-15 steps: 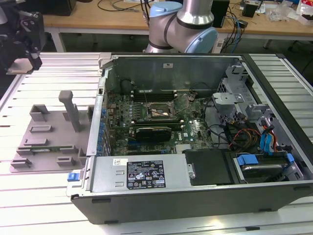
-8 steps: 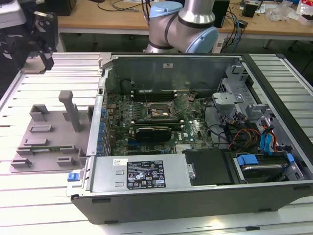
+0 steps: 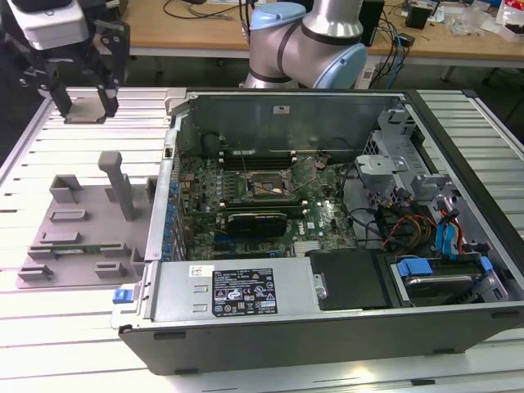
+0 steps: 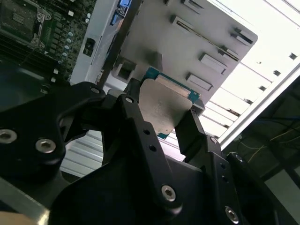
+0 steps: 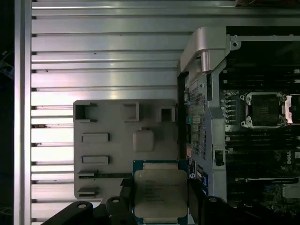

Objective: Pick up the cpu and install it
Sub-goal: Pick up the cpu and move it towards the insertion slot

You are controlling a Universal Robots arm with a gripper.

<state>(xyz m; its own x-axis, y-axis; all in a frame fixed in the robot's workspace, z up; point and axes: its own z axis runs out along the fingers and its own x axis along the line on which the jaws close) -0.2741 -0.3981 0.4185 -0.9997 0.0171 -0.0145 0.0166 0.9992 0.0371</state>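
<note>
The cpu is a small square chip with a pale metal top and a thin blue-green rim. My gripper is shut on it, one black finger on each side. In the second wrist view the cpu sits clamped in the gripper. At the exterior view's top left, the gripper holds the cpu in the air over the slatted table, above and behind the grey plastic tray. The motherboard's silver metal socket frame lies inside the open computer case, to the exterior view's right of the gripper.
The open computer case takes up the middle and right, its raised side wall standing between gripper and socket. The tray carries a tall post and raised blocks. The arm's base stands behind the case. Drive cages and cables lie on the exterior view's right.
</note>
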